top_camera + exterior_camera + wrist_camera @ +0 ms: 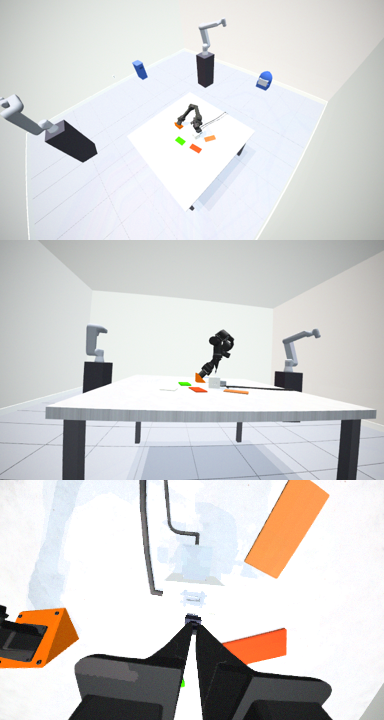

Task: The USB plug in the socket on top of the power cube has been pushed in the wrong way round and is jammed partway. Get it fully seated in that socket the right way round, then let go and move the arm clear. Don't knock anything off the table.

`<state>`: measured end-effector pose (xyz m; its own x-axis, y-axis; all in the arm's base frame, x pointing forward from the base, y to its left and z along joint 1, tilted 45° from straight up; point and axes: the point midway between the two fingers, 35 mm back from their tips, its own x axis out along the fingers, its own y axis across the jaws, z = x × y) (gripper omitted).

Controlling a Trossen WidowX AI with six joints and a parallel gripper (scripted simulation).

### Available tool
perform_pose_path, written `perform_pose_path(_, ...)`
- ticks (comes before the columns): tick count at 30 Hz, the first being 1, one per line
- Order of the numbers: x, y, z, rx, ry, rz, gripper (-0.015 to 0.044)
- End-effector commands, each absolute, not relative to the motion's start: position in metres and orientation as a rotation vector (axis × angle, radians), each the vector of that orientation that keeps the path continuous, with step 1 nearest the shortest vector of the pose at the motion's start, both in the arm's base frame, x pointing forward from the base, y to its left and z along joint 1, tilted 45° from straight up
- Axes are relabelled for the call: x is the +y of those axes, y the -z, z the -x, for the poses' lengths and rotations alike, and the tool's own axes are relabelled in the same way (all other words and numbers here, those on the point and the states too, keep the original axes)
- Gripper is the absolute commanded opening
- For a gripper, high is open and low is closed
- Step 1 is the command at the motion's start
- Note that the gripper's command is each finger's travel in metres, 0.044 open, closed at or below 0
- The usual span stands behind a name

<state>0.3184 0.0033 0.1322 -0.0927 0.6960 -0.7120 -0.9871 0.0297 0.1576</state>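
Table (198, 406), a broad white slab on dark legs, carried everything. Above it the black six-joint arm (219, 348) arched from its orange wedge-shaped base (199, 378) and bent down over the small white power cube (214, 382), which stood near the table's middle. Flat tiles lay around the cube: a pale orange rectangular tile (286, 527) to one side, a red-orange rectangular tile (257, 645) closer to the arm's fingers, a bright green square tile (180, 140) well apart from the cube, and a thin white tile (168, 389) showing only in the exterior view. Two dark cables (147, 545) ran across the table from the cube's side toward the far edge. In the wrist view the cube's top face showed a small pale socket (193, 598), seemingly bare. The black parallel-jaw gripper (193, 625) hung just short of that socket, its jaws pinched almost together on the small dark USB plug (192, 620), which peeped out at the fingertips. The plug appeared lifted out, just above the socket; which way round it faced could not be told.
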Motion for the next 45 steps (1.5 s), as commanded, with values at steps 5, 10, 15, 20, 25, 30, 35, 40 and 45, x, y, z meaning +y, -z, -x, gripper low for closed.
perform_pose_path(5, 0.0047, -0.1322, -0.3183, 0.750, -1.511, 0.507, 0.0000)
perform_pose_path(10, 0.0056, -0.1322, -0.3183, 0.748, -1.512, 0.509, 0.0000)
perform_pose_path(15, 0.0064, -0.1322, -0.3182, 0.746, -1.514, 0.512, 0.0000)
perform_pose_path(20, 0.0073, -0.1322, -0.3182, 0.743, -1.515, 0.514, 0.0000)
perform_pose_path(25, 0.0081, -0.1322, -0.3182, 0.741, -1.517, 0.517, 0.0000)
perform_pose_path(30, 0.0090, -0.1322, -0.3181, 0.739, -1.518, 0.519, 0.0000)
perform_pose_path(35, 0.0098, -0.1322, -0.3181, 0.736, -1.519, 0.521, 0.0000)
perform_pose_path(40, 0.0107, -0.1322, -0.3181, 0.734, -1.521, 0.524, 0.0000)
perform_pose_path(45, 0.0115, -0.1322, -0.3180, 0.732, -1.522, 0.526, 0.0000)
